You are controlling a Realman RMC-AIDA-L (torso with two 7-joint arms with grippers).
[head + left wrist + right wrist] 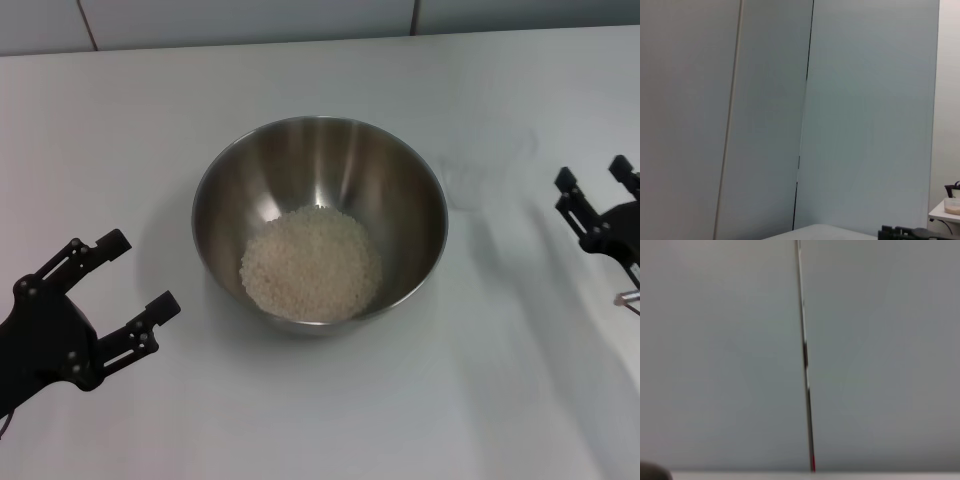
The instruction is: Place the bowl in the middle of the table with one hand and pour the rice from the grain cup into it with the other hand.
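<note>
- Sitting in the middle of the table (120, 110), the bowl (410, 205) held the rice (311, 263).
- The grain cup (478, 172) stood just beside its right.
- The left gripper (140, 275) and the right gripper (597, 172) were both spread wide, holding nothing.

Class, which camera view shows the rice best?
The head view: the rice lies as a pale heap in the bottom of the bowl, seen from above. Both wrist views show mostly wall panels, no rice in the bowl.
</note>
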